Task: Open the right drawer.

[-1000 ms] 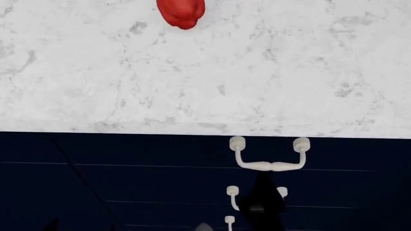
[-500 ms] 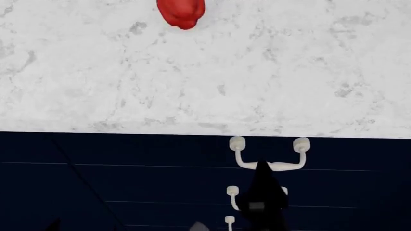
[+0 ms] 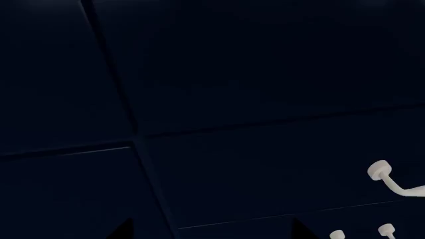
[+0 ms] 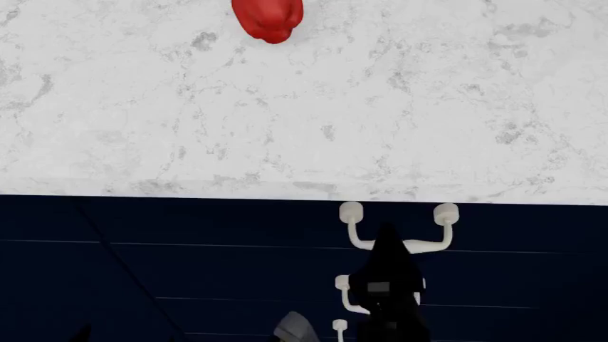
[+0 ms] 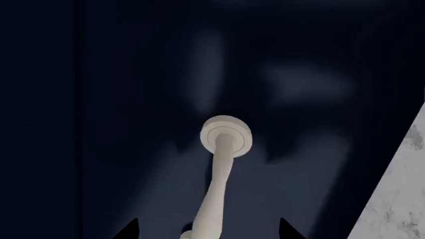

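Observation:
The right drawer is a dark navy front just under the marble counter edge, and it looks closed. Its cream-white bail handle hangs on two round knobs. My right gripper reaches up over the middle of the handle bar. In the right wrist view the handle runs from one knob down between my two dark fingertips. The right gripper is open around the bar, with gaps on both sides. My left gripper is open and empty before plain navy panels, and the handle's knob shows off to one side.
A white marble counter fills the upper head view, with a red object at its far edge. Lower drawers with smaller cream handles sit below the right drawer. A grey arm part shows at the bottom edge.
My right gripper has moved up toward the handle and now overlaps its bar. The grey part at the bottom edge has risen further into view. The drawer has not moved.

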Tool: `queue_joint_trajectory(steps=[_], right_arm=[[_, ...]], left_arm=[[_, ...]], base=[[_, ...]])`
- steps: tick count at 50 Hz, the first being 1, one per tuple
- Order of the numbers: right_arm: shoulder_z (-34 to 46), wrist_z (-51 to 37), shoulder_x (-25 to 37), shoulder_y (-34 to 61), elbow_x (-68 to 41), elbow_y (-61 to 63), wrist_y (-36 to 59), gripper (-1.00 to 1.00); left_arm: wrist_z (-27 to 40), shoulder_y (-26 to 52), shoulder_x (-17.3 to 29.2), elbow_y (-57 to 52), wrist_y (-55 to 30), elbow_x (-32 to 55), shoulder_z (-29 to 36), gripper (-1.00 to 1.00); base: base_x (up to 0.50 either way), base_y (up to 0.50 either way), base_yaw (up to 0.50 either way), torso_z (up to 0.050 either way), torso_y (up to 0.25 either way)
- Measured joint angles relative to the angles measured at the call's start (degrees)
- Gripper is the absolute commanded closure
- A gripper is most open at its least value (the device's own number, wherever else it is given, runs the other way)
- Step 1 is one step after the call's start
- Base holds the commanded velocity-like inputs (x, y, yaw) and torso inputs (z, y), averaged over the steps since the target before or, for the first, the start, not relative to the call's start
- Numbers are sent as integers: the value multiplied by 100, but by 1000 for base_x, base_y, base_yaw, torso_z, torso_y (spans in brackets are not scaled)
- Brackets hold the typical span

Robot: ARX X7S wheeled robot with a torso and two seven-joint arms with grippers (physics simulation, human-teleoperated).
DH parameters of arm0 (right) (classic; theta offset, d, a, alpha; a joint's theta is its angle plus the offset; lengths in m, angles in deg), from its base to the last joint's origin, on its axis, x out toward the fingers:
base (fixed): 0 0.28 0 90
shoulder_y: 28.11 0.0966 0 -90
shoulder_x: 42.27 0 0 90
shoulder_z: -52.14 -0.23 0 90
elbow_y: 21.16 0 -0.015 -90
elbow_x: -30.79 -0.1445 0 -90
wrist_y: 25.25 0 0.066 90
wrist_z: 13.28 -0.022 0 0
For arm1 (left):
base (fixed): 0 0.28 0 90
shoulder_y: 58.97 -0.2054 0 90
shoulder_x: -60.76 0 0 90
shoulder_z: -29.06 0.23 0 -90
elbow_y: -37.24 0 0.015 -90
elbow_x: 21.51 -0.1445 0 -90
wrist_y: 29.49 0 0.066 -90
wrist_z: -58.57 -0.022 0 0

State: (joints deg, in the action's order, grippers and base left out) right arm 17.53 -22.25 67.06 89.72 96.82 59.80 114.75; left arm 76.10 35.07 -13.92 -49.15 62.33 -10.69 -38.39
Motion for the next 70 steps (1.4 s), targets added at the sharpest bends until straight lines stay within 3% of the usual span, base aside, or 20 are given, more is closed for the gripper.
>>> queue_joint_trajectory(steps=[32,33,54,70], right_arm=[[-373,-524,-313,586,-691,-1230,-505,-100],[-380,-543,-322,594,-711,-1256,-526,100],[-518,-744,-309,598,-690,-1209,-718,100],[-400,-433,9,255,-610,-482,-523,100]], left_arm=[[43,20,39,-4,-31,14,88,-100],[44,20,41,-7,-32,16,90,-100],[58,33,66,10,-3,39,132,-100],[82,46,79,24,9,62,152,-100]], base=[[0,0,0,0,0],[0,0,0,0,0],[3,0,2,0,0],[-1,1,1,0,0]])
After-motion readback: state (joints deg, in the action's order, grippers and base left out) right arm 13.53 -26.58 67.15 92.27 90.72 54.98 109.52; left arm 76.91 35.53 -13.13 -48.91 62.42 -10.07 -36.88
